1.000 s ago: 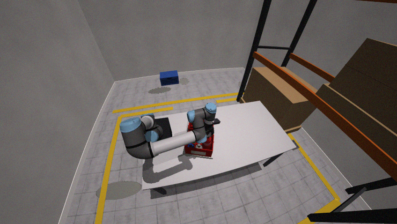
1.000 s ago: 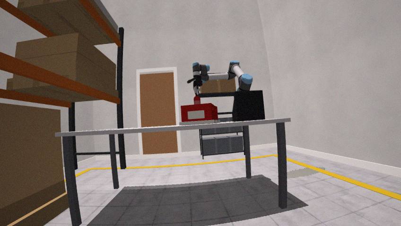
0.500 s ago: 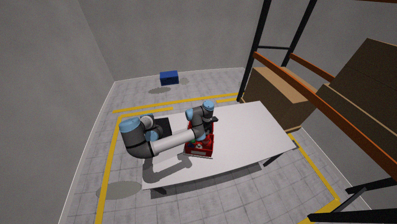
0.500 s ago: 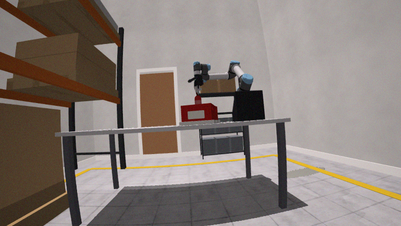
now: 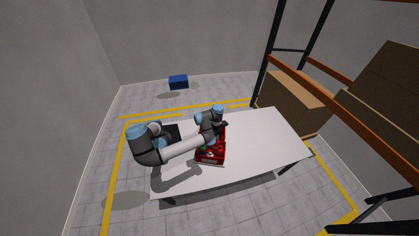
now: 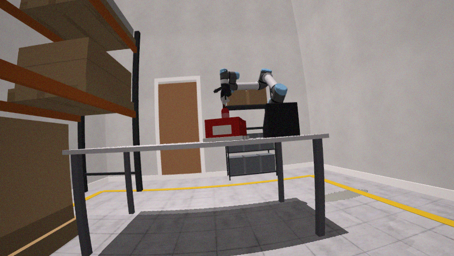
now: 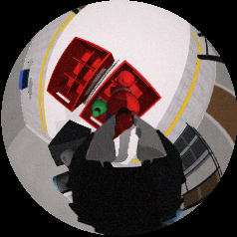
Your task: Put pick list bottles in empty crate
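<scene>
the gripper point(image 5: 217, 136) point(image 6: 224, 104) point(image 7: 123, 116) is clenched around the top of a red bottle point(image 5: 216, 144) point(image 6: 225, 112) point(image 7: 131, 104), right above the full crate point(image 5: 220, 161) point(image 6: 235, 128) point(image 7: 144, 81). the bottle hangs about upright, most of what shows of it sitting higher than the full crate's rim; i can't tell whether its base is clear of the rim. the arm point(image 5: 183, 146) point(image 6: 248, 85) reaches over to the full crate from the side where the black block point(image 5: 175, 133) point(image 6: 281, 119) point(image 7: 70, 141) stands.

inside the full crate there's another red bottle point(image 5: 220, 148) point(image 7: 126, 78), a green bottle point(image 5: 202, 147) point(image 7: 100, 108), a white bottle point(image 5: 210, 153) and a bit of a blue bottle point(image 5: 201, 152) point(image 7: 108, 117). the held bottle and the gripper hide some of the full crate's compartments, so a full count isn't possible.

the empty crate point(image 5: 223, 133) point(image 7: 61, 70) is just beside the full crate, on its far side in the top view, and the wrist view shows bare compartments in it. both crates are on the table point(image 5: 264, 140) point(image 6: 171, 146) point(image 7: 154, 30). a pale label point(image 5: 209, 160) point(image 6: 221, 129) is on the full crate's outer wall. the pick list is too small to read near the full crate. well apart from the full crate, a blue box point(image 5: 178, 82) point(image 7: 24, 80) sits on the floor
</scene>
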You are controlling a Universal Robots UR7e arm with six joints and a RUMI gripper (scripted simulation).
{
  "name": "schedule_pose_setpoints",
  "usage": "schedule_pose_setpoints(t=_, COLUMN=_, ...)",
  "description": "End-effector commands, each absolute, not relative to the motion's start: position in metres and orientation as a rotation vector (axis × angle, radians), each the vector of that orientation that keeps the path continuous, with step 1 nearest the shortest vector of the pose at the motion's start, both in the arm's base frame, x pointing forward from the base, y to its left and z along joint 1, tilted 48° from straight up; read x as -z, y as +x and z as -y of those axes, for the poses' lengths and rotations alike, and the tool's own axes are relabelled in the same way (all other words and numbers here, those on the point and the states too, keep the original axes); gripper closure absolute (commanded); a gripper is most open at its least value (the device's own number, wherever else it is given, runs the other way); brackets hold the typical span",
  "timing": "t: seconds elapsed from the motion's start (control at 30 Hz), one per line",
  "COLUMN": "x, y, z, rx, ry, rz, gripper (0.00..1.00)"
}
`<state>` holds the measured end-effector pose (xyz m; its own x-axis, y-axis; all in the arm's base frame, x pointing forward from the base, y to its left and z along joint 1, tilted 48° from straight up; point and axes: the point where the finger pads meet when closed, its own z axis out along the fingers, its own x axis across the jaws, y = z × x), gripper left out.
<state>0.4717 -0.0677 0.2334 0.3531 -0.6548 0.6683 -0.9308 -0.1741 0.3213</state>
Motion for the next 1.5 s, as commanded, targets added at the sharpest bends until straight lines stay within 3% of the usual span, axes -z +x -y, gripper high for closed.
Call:
schedule_pose_setpoints(t=0.0, x=-0.227, y=0.469, z=0.061, rx=-0.502, ry=1.915, rz=1.381, gripper=1.00)
schedule_pose_setpoints(t=1.47, x=-0.175, y=0.449, z=0.010, rx=-0.502, ry=1.915, rz=1.381, gripper=1.00)
